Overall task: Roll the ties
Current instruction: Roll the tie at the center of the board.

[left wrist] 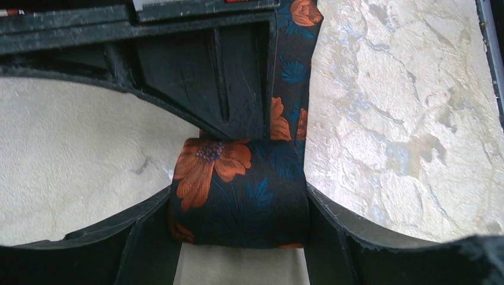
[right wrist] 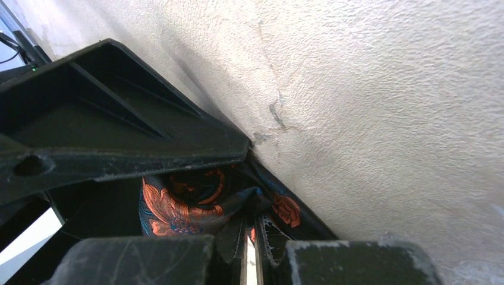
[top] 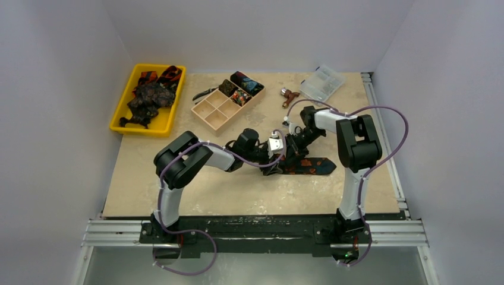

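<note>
Your left end effector [left wrist: 239, 209] has the rolled end of the tie [left wrist: 246, 178] between its fingers on the desk [left wrist: 392, 119], the unrolled length running ahead of it, while your right end effector [right wrist: 252, 237] pinches the fabric at that roll.

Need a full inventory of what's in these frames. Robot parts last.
dark floral necktie: 1, black with orange and blue flowers, table centre, one end rolled
yellow plastic tray: 1, yellow, far left
loose ties: heap, count unclear, dark with red and orange prints, in the tray
beige compartment organiser: 1, beige, right of the tray
rolled ties: about 3, dark and multicoloured, organiser's far compartments
dark hand tool: 1, black, left of the organiser
small brown object: 1, type unclear, far centre
clear plastic box: 1, transparent, far right
beige table: 1
purple cables: along both arms
left gripper: black, part open around the roll
right gripper: black, pinching tie fabric
</note>
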Available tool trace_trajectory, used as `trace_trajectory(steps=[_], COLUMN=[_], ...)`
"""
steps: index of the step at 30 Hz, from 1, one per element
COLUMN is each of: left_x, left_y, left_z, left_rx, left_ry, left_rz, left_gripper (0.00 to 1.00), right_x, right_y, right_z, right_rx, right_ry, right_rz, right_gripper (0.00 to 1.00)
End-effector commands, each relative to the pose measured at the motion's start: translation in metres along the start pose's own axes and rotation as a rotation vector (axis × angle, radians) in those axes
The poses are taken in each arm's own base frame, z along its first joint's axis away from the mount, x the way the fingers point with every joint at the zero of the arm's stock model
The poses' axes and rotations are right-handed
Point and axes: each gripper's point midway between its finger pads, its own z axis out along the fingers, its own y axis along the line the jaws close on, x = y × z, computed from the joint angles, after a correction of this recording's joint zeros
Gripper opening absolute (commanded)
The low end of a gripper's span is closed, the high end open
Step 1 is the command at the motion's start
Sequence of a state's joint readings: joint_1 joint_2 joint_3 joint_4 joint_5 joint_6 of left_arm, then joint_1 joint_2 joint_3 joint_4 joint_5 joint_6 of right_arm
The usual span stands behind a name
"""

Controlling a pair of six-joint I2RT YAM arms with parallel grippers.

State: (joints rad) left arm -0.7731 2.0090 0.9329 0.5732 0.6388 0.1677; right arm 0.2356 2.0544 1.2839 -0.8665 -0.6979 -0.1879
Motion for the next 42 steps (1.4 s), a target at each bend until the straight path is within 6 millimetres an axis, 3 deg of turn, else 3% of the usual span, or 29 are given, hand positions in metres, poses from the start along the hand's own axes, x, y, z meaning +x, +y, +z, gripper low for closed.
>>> trace_trajectory(steps=[1, 6, 9, 14, 17, 21, 24, 27, 32, 42], left_x=[-0.01, -0.016, -0.014, -0.015, -0.008, 0.014, 0.025, 0.029, 0.028, 0.028], left_y=[-0.003, 0.0, 0.001, -0.006, -0.009, -0.011, -0.012, -0.014, -0.014, -0.013], left_z=[0.012, 0.008, 0.007, 0.007, 0.004, -0.005, -0.009, -0.01, -0.009, -0.009], left_rx=[0.031, 0.016, 0.027, 0.063, 0.063, 0.024, 0.008, 0.006, 0.009, 0.006], left_ry=[-0.042, -0.068, -0.065, -0.061, -0.04, 0.019, 0.044, 0.055, 0.058, 0.066], left_rz=[0.047, 0.041, -0.001, -0.041, -0.044, -0.058, -0.073, -0.077, -0.063, -0.045], left_gripper=[0.64, 0.68, 0.66, 0.42, 0.23, 0.11, 0.08, 0.05, 0.03, 0.03], right_x=[-0.006, -0.01, -0.013, -0.025, -0.034, -0.041, -0.029, 0.002, 0.046, 0.066], right_y=[-0.063, -0.059, -0.057, -0.052, -0.037, -0.014, -0.006, -0.014, -0.021, -0.032], right_z=[0.019, 0.021, 0.022, 0.018, 0.008, -0.034, -0.065, -0.076, -0.072, -0.059], right_rx=[0.258, 0.281, 0.29, 0.283, 0.232, 0.142, 0.11, 0.138, 0.146, 0.142], right_ry=[0.045, 0.045, 0.043, 0.028, 0.009, -0.069, -0.089, -0.023, 0.093, 0.187], right_rz=[-0.083, -0.144, -0.191, -0.246, -0.251, -0.218, -0.2, -0.17, -0.143, -0.084], right_gripper=[0.0, 0.0, 0.0, 0.0, 0.0, 0.29, 0.41, 0.45, 0.52, 0.45])
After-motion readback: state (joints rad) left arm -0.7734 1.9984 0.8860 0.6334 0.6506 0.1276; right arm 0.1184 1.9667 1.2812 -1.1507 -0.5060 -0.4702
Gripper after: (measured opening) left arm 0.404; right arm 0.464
